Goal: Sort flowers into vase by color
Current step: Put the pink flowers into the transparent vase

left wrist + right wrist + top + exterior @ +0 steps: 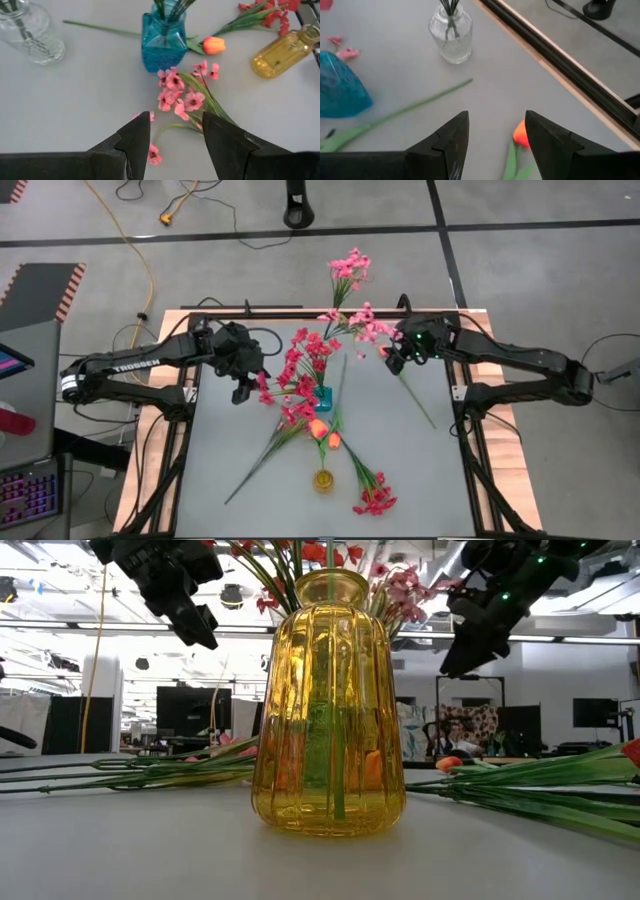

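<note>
A blue vase (322, 396) at the table's middle holds red sprays (305, 355). A clear vase (451, 32) farther back holds light-pink sprays (358, 323). A yellow vase (323, 478) stands near the front edge. A deep-pink spray (181, 95) lies on the table under my left gripper (245, 387), which hovers open. Two orange buds (326, 434) lie between the blue and yellow vases. My right gripper (392, 361) hovers open over a third orange bud (520, 135) and touches nothing.
Another red spray (374, 500) lies at the front right, beside the yellow vase. A long bare green stem (418, 402) runs from under my right gripper toward the table's right edge. Black frame rails (468, 430) border the table on both sides.
</note>
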